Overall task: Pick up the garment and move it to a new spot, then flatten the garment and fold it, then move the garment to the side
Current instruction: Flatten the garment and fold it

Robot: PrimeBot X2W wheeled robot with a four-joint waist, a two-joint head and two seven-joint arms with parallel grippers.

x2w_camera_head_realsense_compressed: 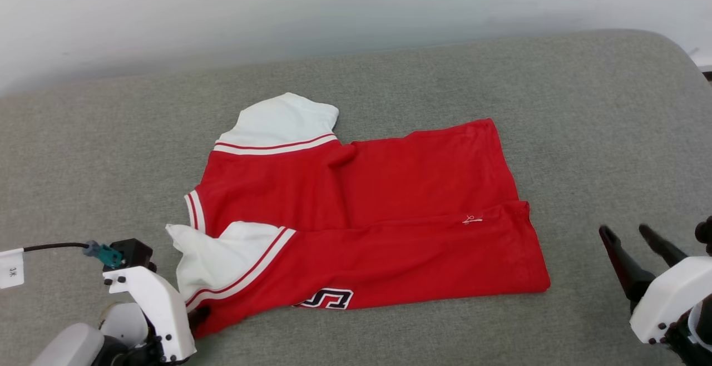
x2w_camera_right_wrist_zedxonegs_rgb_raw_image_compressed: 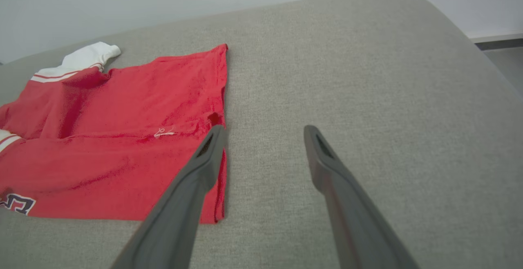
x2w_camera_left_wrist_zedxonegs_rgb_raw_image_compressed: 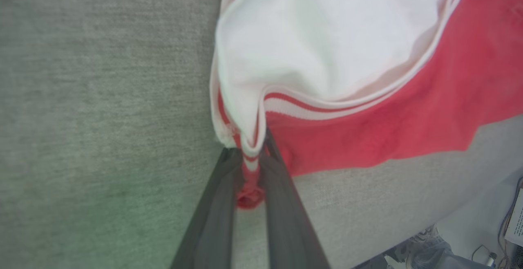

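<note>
Left wrist view: your left tool [x2w_camera_left_wrist_zedxonegs_rgb_raw_image_compressed: 249, 156] pinched the garment [x2w_camera_left_wrist_zedxonegs_rgb_raw_image_compressed: 367, 130] by its striped sleeve corner.
Head view: the garment lay folded on the grey padded surface [x2w_camera_head_realsense_compressed: 584, 132].
Your right tool [x2w_camera_right_wrist_zedxonegs_rgb_raw_image_compressed: 263, 132]: stood wide open near the hem.

left gripper [x2w_camera_left_wrist_zedxonegs_rgb_raw_image_compressed: 249, 148]: both dark fingers [x2w_camera_left_wrist_zedxonegs_rgb_raw_image_compressed: 216, 207] pinched nearly together, a bunched edge of the garment [x2w_camera_left_wrist_zedxonegs_rgb_raw_image_compressed: 367, 109] clamped between them (the striped seam, rolled up at the tips). In the head view it sits lower left, fingertips hidden at the cloth edge. left wrist housing [x2w_camera_head_realsense_compressed: 158, 305] is white and tilted up and right, with the pale forearm [x2w_camera_head_realsense_compressed: 69, 349] below it in the corner.

right gripper [x2w_camera_right_wrist_zedxonegs_rgb_raw_image_compressed: 265, 132]: jaws spread wide, nothing between them. In the head view it's lower right, fingers angled up and left, off to the side of the cloth. right wrist housing [x2w_camera_head_realsense_compressed: 667, 293] is white, low at the frame edge.
</note>
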